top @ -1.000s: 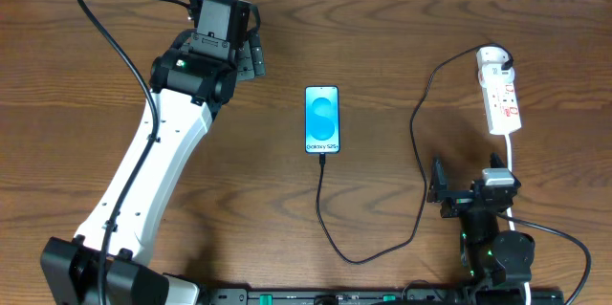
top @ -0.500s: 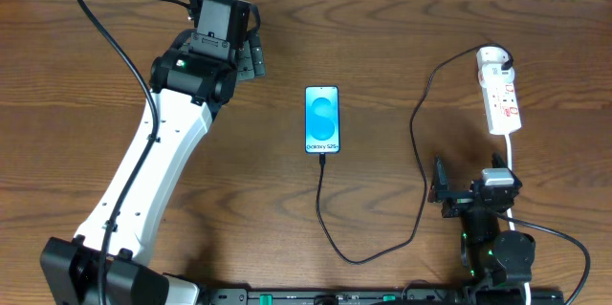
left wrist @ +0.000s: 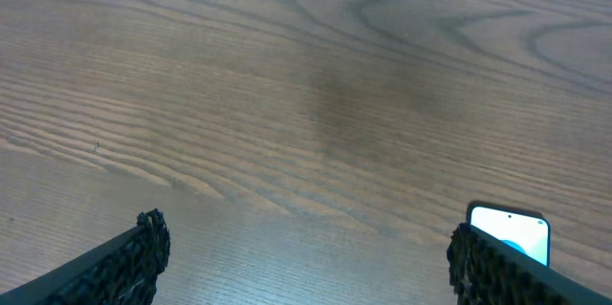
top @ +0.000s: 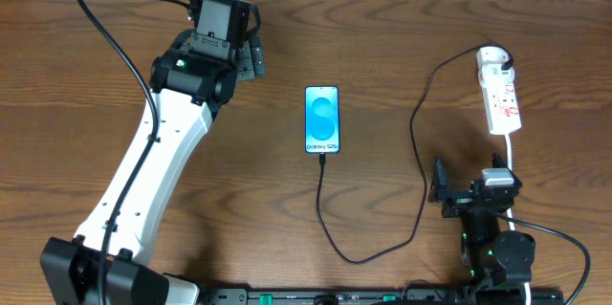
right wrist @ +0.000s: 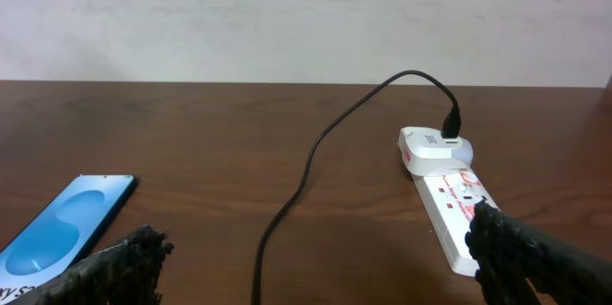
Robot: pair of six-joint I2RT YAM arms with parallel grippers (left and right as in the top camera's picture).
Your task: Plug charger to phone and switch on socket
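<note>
Since both jaws stand released, empty — left gripper (left wrist: 308,248) well apart from phone (top: 322,119), right gripper (right wrist: 316,248) just short of socket (top: 501,102) — we flag risk: reach to switch socket on could snag charger (top: 413,128), tugging it out of phone.

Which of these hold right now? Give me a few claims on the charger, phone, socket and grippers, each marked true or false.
1. The charger runs up to the bottom edge of the phone. True.
2. The phone screen is dark. False: it is lit blue and white.
3. The charger's other end sits at the far, rounded end of the socket. True.
4. The right gripper is shut on the socket. False: its jaws are open and hold nothing, and it sits short of the socket's near end.
5. The left gripper is closed on the phone. False: it is open over the bare table, off to the phone's side.
</note>
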